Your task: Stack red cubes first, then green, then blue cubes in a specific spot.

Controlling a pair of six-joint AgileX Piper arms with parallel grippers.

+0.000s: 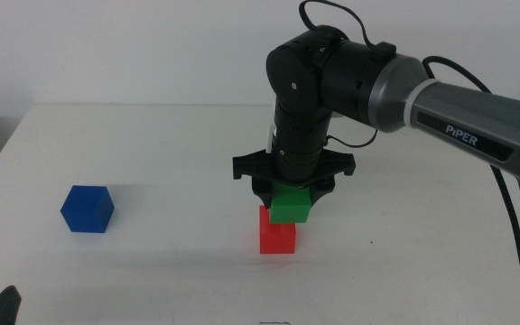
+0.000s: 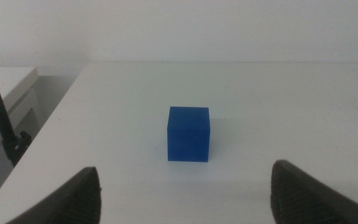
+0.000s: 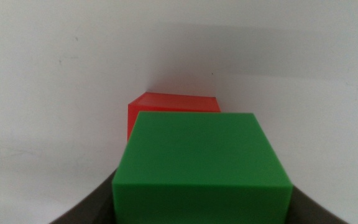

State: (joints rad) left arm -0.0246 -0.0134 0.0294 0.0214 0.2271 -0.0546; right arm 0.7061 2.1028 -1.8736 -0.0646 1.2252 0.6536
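Red cube (image 1: 277, 237) set on the white tabletop (image 1: 152, 153) near centre, green cube (image 1: 291, 204) clamped in the right gripper (image 1: 292, 191) directly over it, offset toward 1 o'clock, not yet released. Blue cube (image 1: 88, 208) untouched, well apart at 9 o'clock, facing the waiting left gripper (image 2: 185, 193), jaws wide and empty.

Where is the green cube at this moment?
In the middle view, right of centre, the green cube is held in the right gripper over the red cube, overhanging to the right.
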